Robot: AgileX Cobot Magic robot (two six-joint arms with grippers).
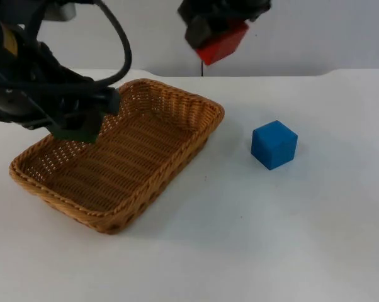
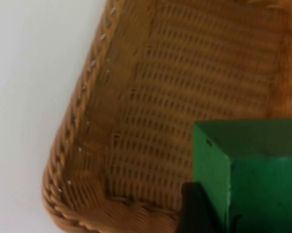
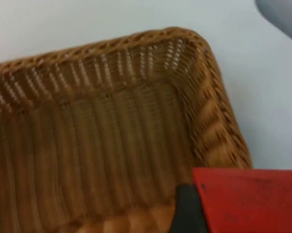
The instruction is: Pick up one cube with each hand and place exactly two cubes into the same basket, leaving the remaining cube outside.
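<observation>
A woven wicker basket (image 1: pixel 117 224) lies on the left half of the white table. My left gripper (image 1: pixel 81 129) hangs over the basket's left part, shut on a green cube (image 2: pixel 255 170), which sits above the basket floor (image 2: pixel 185 87). High over the basket's far right corner, my right gripper (image 1: pixel 216 31) is shut on a red cube (image 1: pixel 223 44). The right wrist view has that red cube (image 3: pixel 250 199) above the basket rim (image 3: pixel 219 121). A blue cube (image 1: pixel 274 145) rests on the table to the right of the basket, apart from both grippers.
The grey partition wall (image 1: pixel 315 31) closes off the back of the table. White table top (image 1: pixel 271 239) stretches in front of the basket and to its right, around the blue cube.
</observation>
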